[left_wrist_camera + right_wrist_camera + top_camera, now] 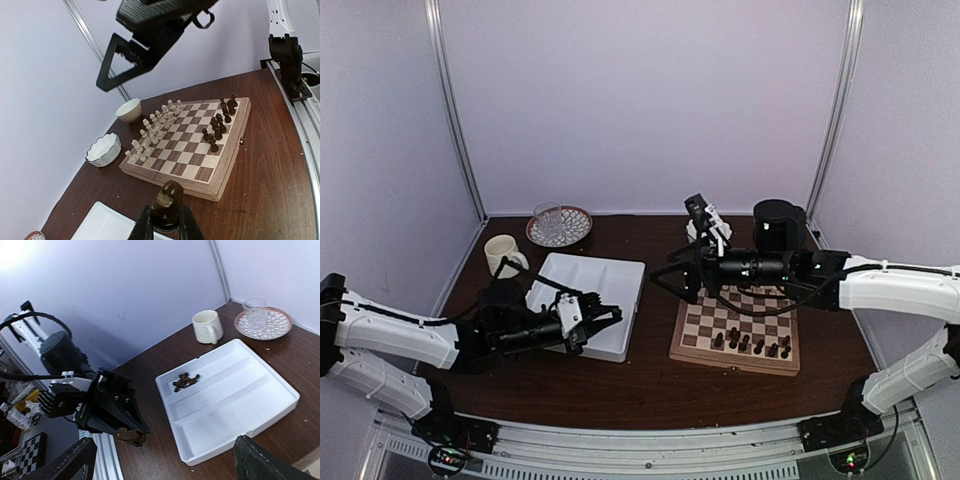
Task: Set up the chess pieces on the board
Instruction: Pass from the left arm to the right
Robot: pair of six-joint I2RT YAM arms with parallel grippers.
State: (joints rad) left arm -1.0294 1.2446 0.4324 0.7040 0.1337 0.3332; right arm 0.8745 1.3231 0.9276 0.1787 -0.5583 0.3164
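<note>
My left gripper point(167, 220) is shut on one dark brown chess piece point(168, 199) and holds it above the table, between the white tray and the board; it also shows in the top view point(610, 318) and the right wrist view point(131, 434). The wooden board point(227, 165) point(735, 358) has several dark pieces point(219, 124) point(752, 345) on one side and pale cream pieces point(155, 127) on the other. A small heap of dark pieces point(185, 381) lies in the tray. My right gripper point(672, 282) point(165, 462) is open and empty, up over the board's left edge.
The white divided tray point(582, 272) point(240, 405) lies left of the board. A cream mug point(503, 252) point(207, 326) and a patterned plate with a glass point(558, 225) point(264, 322) stand at the back left. Two small white bowls point(104, 149) stand behind the board.
</note>
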